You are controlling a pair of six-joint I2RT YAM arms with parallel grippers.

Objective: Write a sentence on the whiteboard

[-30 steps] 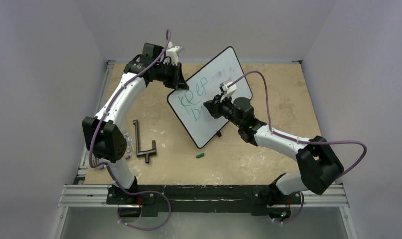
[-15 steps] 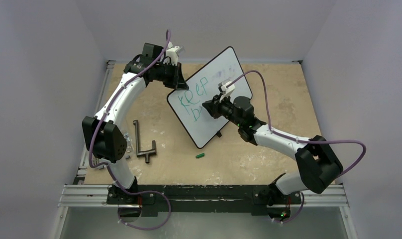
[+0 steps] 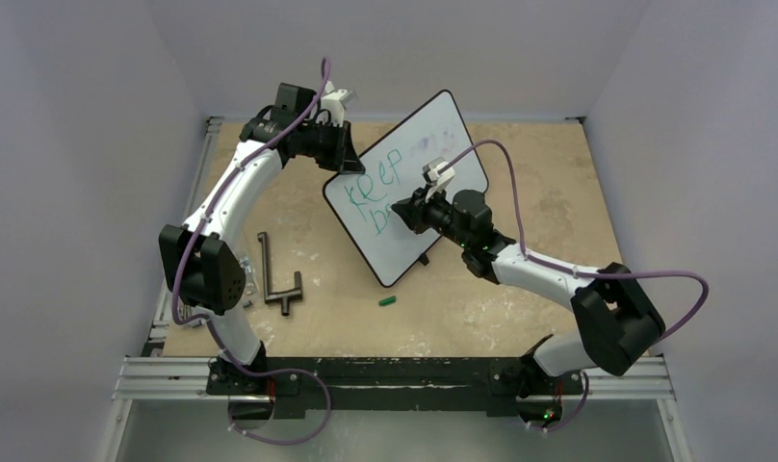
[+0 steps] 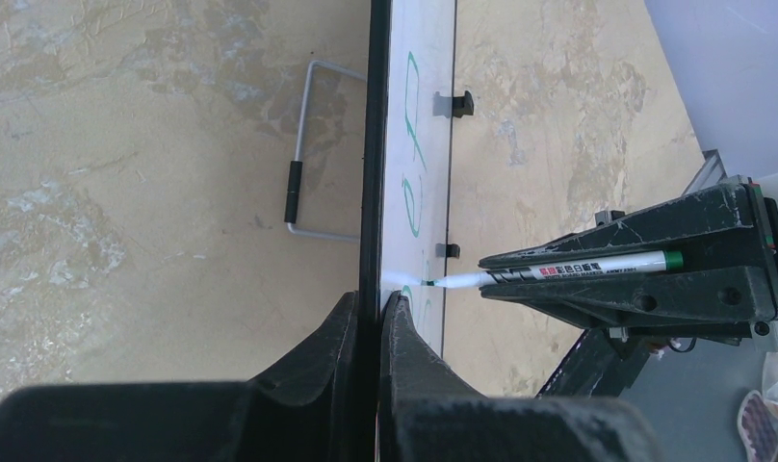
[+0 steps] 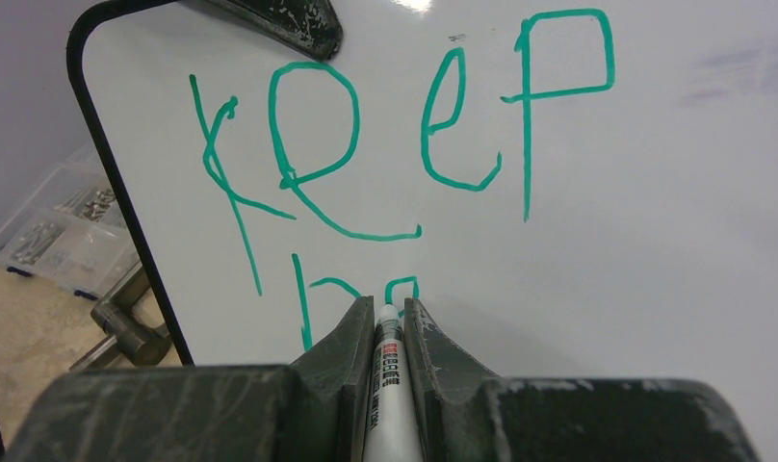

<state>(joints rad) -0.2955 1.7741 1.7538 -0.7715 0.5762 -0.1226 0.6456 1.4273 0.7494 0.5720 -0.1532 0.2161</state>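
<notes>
Toward the far middle of the desk (image 3: 558,183), the whiteboard (image 3: 445,123) stood propped at a tilt, its top edge near the left corner pinched by the closed left jaws. The right jaws were shut on a green marker (image 5: 387,371), its tip touching the board under "Keep", where the sentence (image 5: 318,171) had a second line barely begun. Clean strokes would probably need light, even pressure and a firm left hold, so the board did not rock. The right jaws hid part of the second line's letters, and a faint smudge (image 5: 732,67) was unreadable.
</notes>
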